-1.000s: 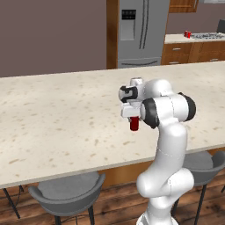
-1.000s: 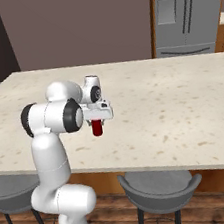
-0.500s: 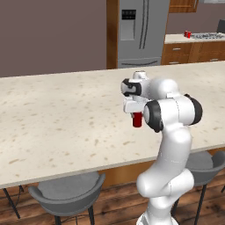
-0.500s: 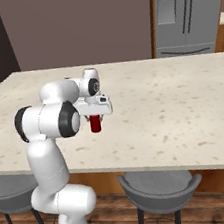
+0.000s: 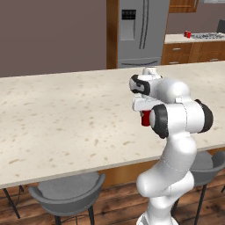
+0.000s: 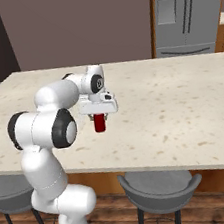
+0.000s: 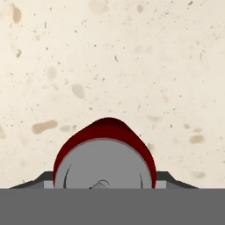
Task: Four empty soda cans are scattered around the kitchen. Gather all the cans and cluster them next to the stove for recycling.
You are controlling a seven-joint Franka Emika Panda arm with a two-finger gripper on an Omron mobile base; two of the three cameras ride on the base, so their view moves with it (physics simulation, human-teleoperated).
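Note:
My gripper [image 5: 145,113] is shut on a red soda can [image 5: 145,118], which it holds upright just above the speckled island counter [image 5: 66,118]. From the right base the same can [image 6: 100,123] hangs below the gripper [image 6: 99,117]. The hand view looks down on the can's silvery top and red side [image 7: 105,132], between my dark fingertips [image 7: 41,179]. Far back at the right lies the stove [image 5: 207,35]. Small red cans [image 5: 187,34] stand on the counter just left of it.
A steel fridge [image 5: 139,33] stands behind the island, with wooden cabinets [image 5: 193,52] under the far counter. Grey bar stools [image 5: 66,193] [image 6: 160,190] are tucked along the island's near edge.
The hand has carried the can a little to the right and slightly upward over the counter. The grip on it has held.

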